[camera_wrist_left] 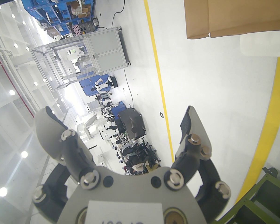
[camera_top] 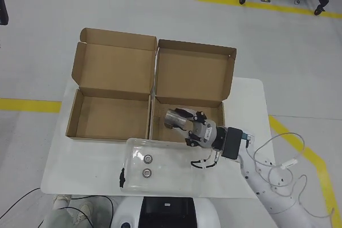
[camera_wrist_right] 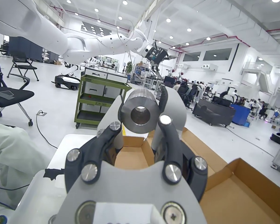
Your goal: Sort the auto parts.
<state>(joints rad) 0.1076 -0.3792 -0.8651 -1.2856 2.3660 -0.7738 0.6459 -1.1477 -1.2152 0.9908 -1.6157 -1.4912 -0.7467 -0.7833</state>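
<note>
Table (camera_top: pixel 251 97): left box (camera_top: pixel 108 117) and right box (camera_top: pixel 214 108) open, touching; clear bin (camera_top: pixel 171 171) in front. Right pincer (camera_wrist_right: pixel 140 108) clamped on steel bushing (camera_top: pixel 172 118) above right box. Left pincer (camera_wrist_left: pixel 116 122) spread wide, empty. Two bearings (camera_top: pixel 149 159) in bin.

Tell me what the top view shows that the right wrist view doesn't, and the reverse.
Top view adds: two round parts lying in the clear tray. Right wrist view adds: the metal cylinder has a hollow bore, the left arm is raised high, and a green cart stands behind. Shared: the right gripper shut on the metal cylinder over a cardboard box.
</note>
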